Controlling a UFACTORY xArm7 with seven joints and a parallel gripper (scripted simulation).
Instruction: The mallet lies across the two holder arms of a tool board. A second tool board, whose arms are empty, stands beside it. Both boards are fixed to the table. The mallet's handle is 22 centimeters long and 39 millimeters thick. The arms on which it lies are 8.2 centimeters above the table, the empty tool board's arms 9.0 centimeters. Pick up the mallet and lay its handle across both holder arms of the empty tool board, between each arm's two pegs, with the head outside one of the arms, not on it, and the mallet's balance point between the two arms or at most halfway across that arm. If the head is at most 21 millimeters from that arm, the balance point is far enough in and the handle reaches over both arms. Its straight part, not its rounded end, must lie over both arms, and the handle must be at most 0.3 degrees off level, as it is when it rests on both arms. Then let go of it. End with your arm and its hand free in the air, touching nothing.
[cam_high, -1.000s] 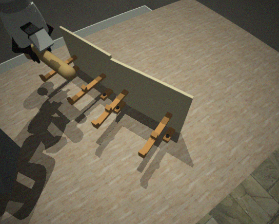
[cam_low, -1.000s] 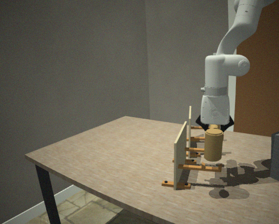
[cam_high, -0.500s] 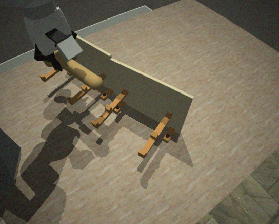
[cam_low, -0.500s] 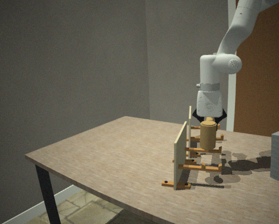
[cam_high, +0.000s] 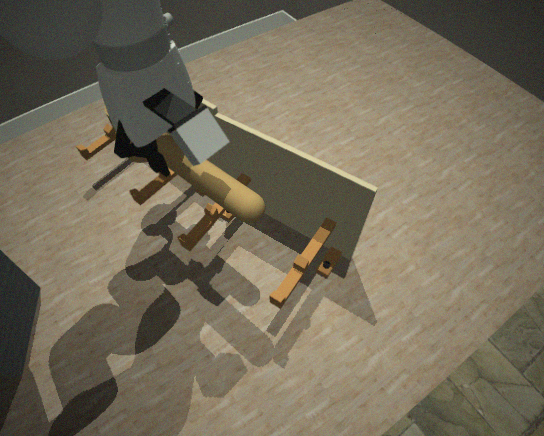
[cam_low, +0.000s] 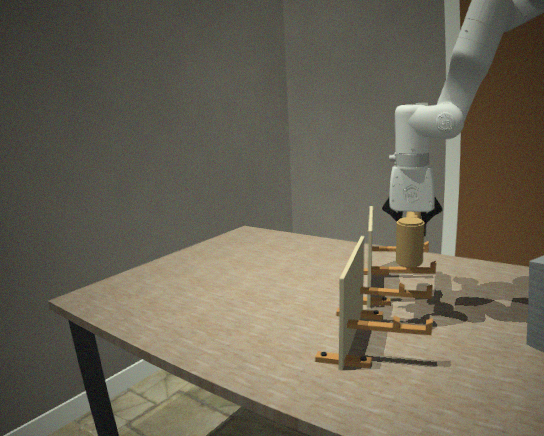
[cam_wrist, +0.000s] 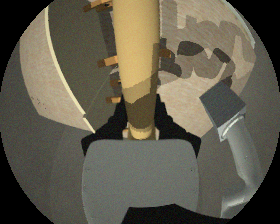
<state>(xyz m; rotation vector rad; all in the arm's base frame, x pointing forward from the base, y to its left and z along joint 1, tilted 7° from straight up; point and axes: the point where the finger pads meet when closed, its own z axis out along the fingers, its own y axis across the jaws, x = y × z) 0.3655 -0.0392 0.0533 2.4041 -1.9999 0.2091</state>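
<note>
Wood-grain counter (cam_high: 400, 150) scene: pickup looks done, gripper (cam_low: 411, 216) jaws clenched on mallet (cam_high: 220, 187), held above the boards' arms w/ placing on empty tool board (cam_high: 300, 195) & release left.

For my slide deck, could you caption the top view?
White arm's gripper carries the tan wooden mallet above orange holder arms of the beige tool board.

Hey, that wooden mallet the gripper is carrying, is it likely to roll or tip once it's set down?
The mallet looks rigid, with a thick, rounded handle, so it would probably roll on a flat surface. The pegs on the holder arms should stop that. The gripper holds it near one end, leaving a long overhang, so it may tend to droop or pivot in the grasp.
</note>
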